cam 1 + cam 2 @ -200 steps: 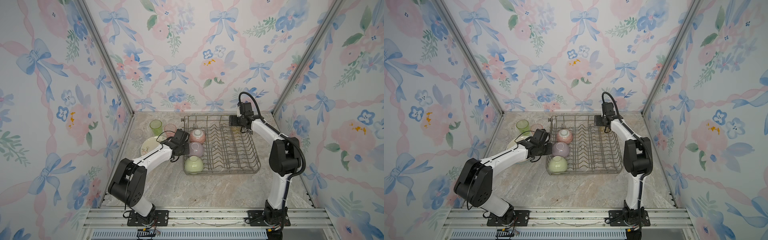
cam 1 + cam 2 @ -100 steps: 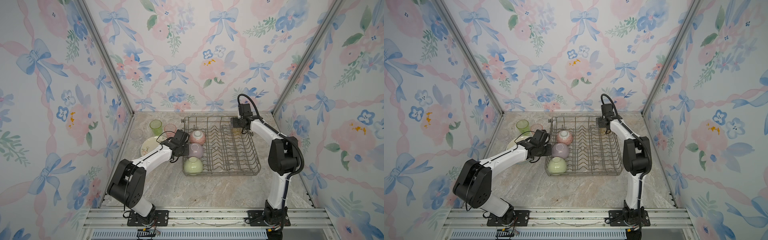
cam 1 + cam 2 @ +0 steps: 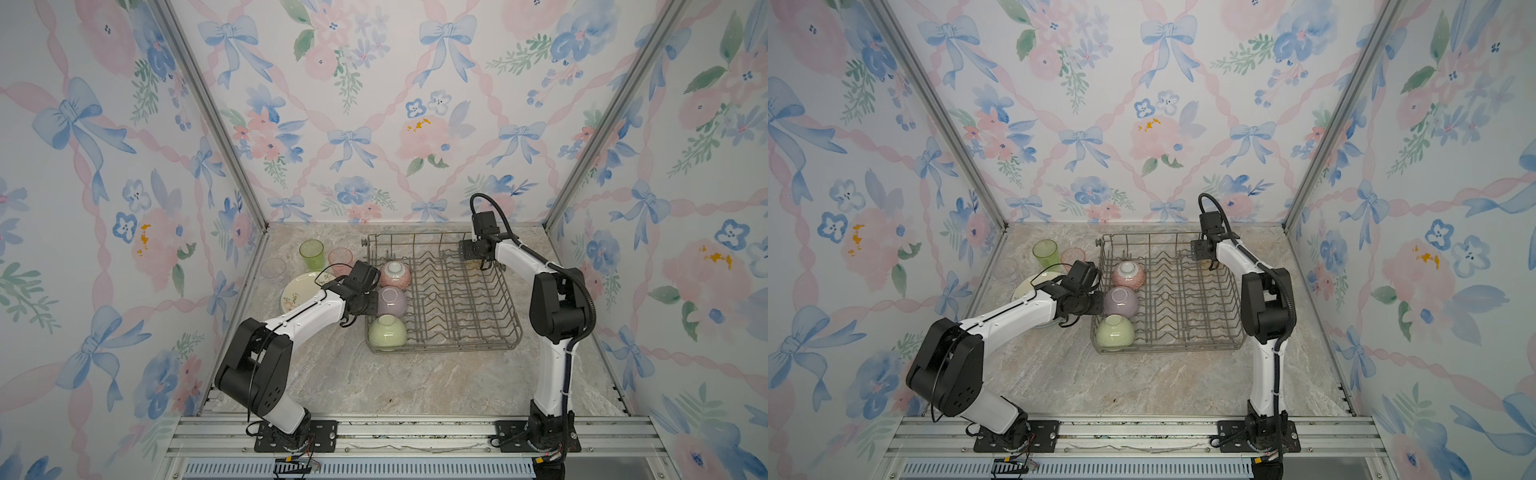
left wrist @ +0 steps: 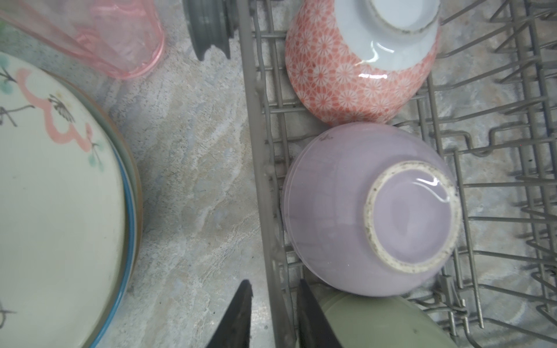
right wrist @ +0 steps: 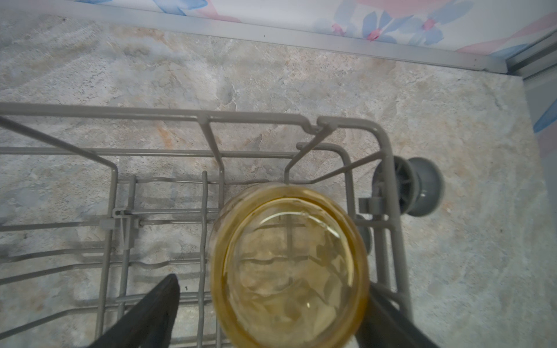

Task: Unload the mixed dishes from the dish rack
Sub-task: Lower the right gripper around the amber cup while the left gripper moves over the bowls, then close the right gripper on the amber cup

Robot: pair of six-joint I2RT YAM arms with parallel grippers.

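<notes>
The dish rack (image 3: 457, 299) stands in the far middle of the table (image 3: 374, 386). Along its left side three bowls lie upside down: the pink bowl (image 3: 395, 273) far, the lilac bowl (image 3: 390, 301) between, the green bowl (image 3: 387, 331) near. In its far right corner an upturned amber tumbler (image 5: 289, 271) sits between the spread fingers of the right claw (image 5: 272, 286), one finger clearly off it. The left claw (image 4: 273, 283) straddles the rack's left rim wire beside the green bowl, fingers slightly apart, clamping nothing. Left of the rack the cream floral plate (image 4: 60, 195) tops a stack of plates (image 4: 131, 217). Beyond it stand the pink tumbler (image 3: 340, 259), green tumbler (image 3: 311, 254) and clear tumbler (image 3: 273, 268).
</notes>
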